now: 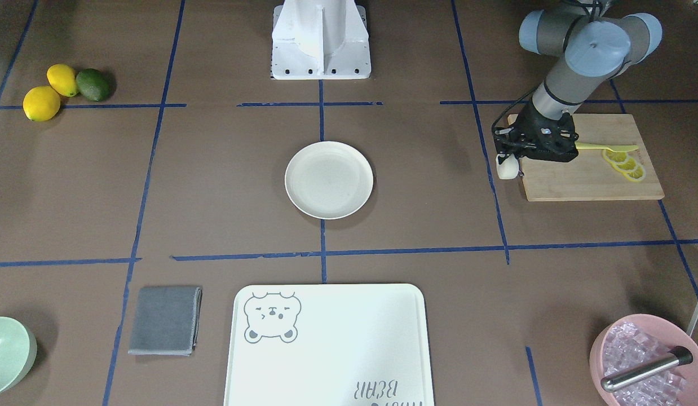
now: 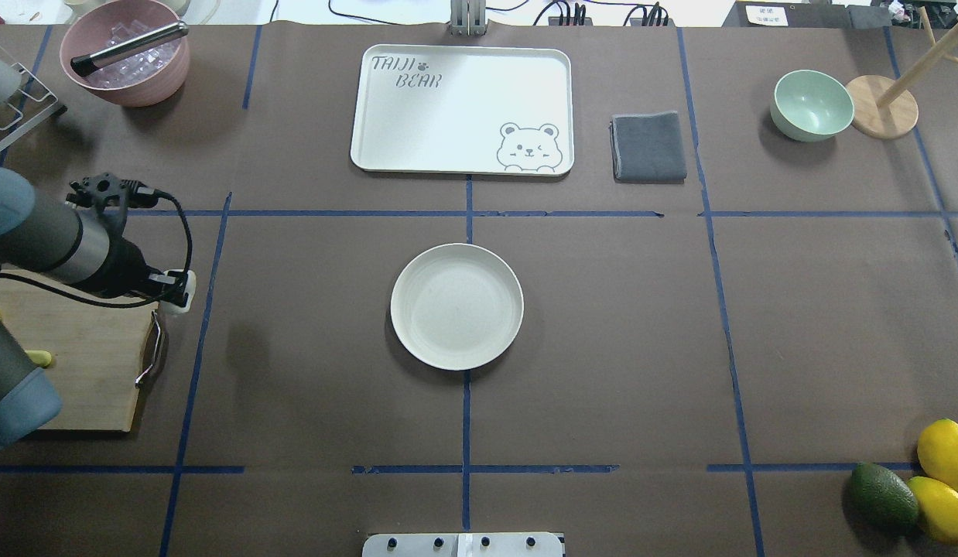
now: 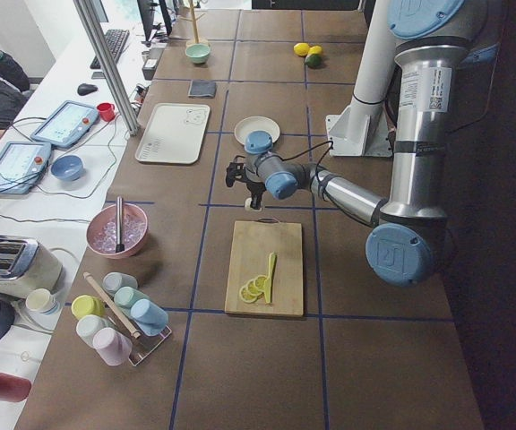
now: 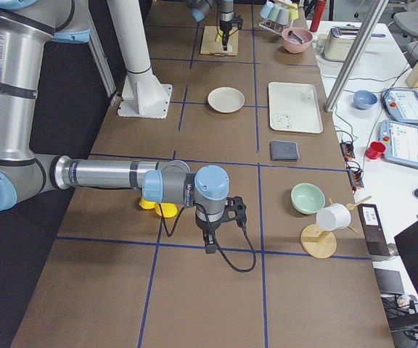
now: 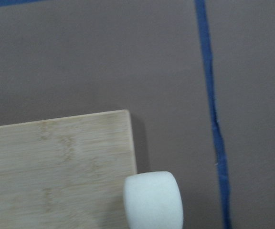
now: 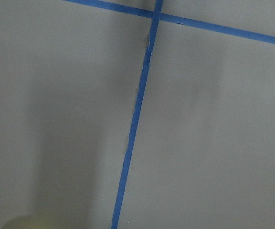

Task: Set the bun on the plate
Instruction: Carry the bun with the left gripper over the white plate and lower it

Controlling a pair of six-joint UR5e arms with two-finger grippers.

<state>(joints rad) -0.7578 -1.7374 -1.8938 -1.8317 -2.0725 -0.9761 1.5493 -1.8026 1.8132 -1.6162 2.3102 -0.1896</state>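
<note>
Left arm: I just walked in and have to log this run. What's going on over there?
The left gripper seems to hold the bun just off the corner of the cutting board. The plate sits bare in the middle of the table, so the bun is not yet on it. The right gripper hangs over bare table, far from both; nothing shows in it, and it is open.

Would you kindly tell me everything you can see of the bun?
The bun is a small, smooth, white, stubby cylinder with rounded ends, soft and dough-like in look. It sits at the tip of the left hand, apparently gripped, beside a corner of the wooden cutting board, well apart from the plate.
</note>
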